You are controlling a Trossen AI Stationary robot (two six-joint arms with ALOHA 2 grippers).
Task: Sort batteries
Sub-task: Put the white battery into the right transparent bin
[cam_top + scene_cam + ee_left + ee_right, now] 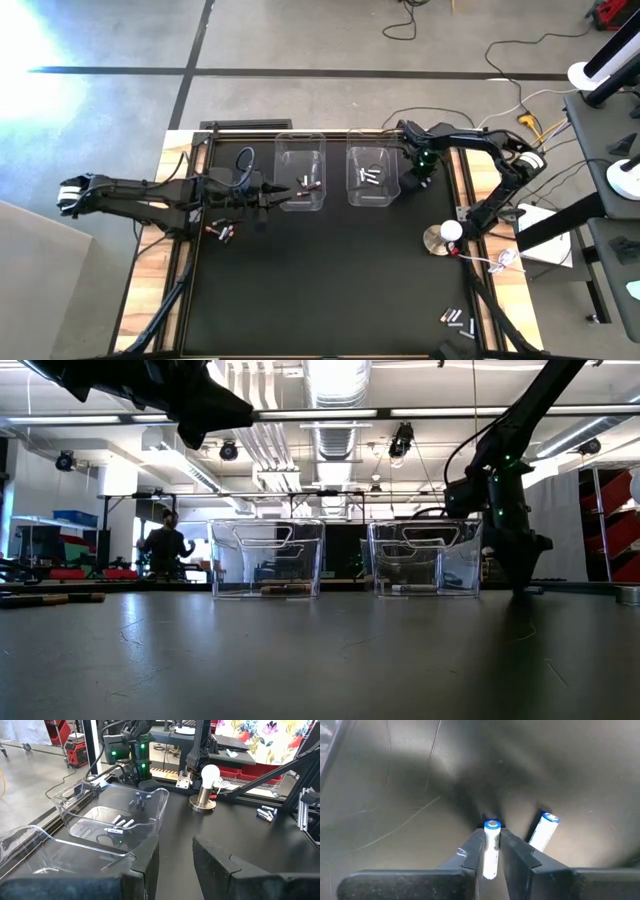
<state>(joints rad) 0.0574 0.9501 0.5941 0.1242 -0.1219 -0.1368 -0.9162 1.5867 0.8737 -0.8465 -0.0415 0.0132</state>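
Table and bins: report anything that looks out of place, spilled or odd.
Nothing looks spilled or damaged. Both clear bins stand upright with batteries inside. Loose batteries lie at the table's left edge and near its front right corner, apparently unsorted. The right gripper has its fingers closed on a white battery, beside another.

Two clear bins (300, 170) stand on the bench (330, 290). Two white batteries (491, 849) show beside the right gripper (492, 852). One lamp-like disc (438, 240).
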